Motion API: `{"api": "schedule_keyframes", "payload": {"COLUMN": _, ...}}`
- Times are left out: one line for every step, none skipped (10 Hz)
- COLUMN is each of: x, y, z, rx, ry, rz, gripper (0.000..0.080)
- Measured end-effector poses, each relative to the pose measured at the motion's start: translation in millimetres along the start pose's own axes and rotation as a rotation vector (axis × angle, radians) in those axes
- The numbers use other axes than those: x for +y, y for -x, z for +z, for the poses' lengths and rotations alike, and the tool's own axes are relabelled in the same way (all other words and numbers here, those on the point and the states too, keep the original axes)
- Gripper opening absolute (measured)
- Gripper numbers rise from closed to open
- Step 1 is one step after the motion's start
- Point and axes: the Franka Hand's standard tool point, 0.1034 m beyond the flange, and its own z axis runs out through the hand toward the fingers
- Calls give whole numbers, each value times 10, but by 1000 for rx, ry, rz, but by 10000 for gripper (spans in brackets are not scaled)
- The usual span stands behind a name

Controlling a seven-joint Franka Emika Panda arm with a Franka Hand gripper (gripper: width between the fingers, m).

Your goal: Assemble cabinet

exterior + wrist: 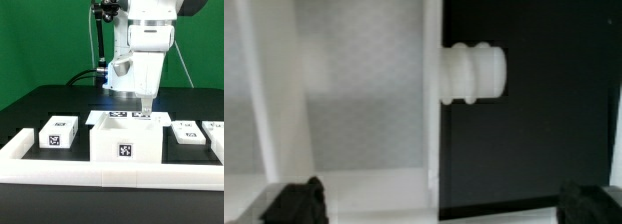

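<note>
From my console I count four white cabinet pieces: one big box (125, 146), one smaller block (58, 133) to the exterior view's left of that box, and two flat ones on its other side — a near panel (187, 132) and a far panel (215, 131). One marker board (118, 117) lies behind the box, one rail (60, 172) in front. Wrist view — one ribbed peg (473, 72).

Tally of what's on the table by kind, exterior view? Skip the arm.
Boxy cabinet blocks: 2
Flat cabinet panels: 2
Marker board: 1
White rail: 1
Total: 6
</note>
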Motion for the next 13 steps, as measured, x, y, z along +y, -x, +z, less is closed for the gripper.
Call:
{"api": "schedule_keyframes", "payload": {"x": -14, "y": 0, "z": 88, "rx": 4, "ry": -2, "rz": 2, "gripper": 650}}
{"api": "schedule_keyframes", "payload": {"x": -30, "y": 21, "z": 160, "rx": 7, "ry": -8, "rz": 6, "gripper": 650}}
{"api": "schedule_keyframes", "payload": {"x": -33, "y": 55, "z": 222, "rx": 8, "ry": -19, "rz": 13, "gripper": 650}}
{"api": "schedule_keyframes", "payload": {"x": -15, "y": 47, "z": 263, "rx": 9, "ry": -24, "rz": 20, "gripper": 650}}
{"api": "schedule_keyframes", "payload": {"x": -1, "y": 35, "z": 285, "rx": 10, "ry": -24, "rz": 24, "gripper": 650}}
{"api": "schedule_keyframes", "payload": {"x": -5, "y": 44, "z": 330, "rx": 11, "ry": -31, "rz": 26, "gripper": 650}}
{"api": "schedule_keyframes", "payload": {"x": -12, "y": 55, "z": 362, "rx": 12, "ry": -35, "rz": 29, "gripper": 650}}
{"api": "schedule_keyframes", "payload": {"x": -12, "y": 65, "z": 366, "rx": 12, "ry": -35, "rz": 31, "gripper": 650}}
{"api": "schedule_keyframes", "payload": {"x": -12, "y": 65, "z": 367, "rx": 12, "ry": -35, "rz": 31, "gripper": 554}}
{"api": "schedule_keyframes", "payload": {"x": -13, "y": 65, "z": 367, "rx": 12, "ry": -35, "rz": 32, "gripper": 554}}
{"api": "schedule_keyframes", "payload": {"x": -13, "y": 66, "z": 367, "rx": 12, "ry": -35, "rz": 32, "gripper": 371}}
{"api": "schedule_keyframes", "payload": {"x": -13, "y": 66, "z": 368, "rx": 12, "ry": -35, "rz": 32, "gripper": 236}}
{"api": "schedule_keyframes", "payload": {"x": -13, "y": 67, "z": 368, "rx": 12, "ry": -35, "rz": 32, "gripper": 62}}
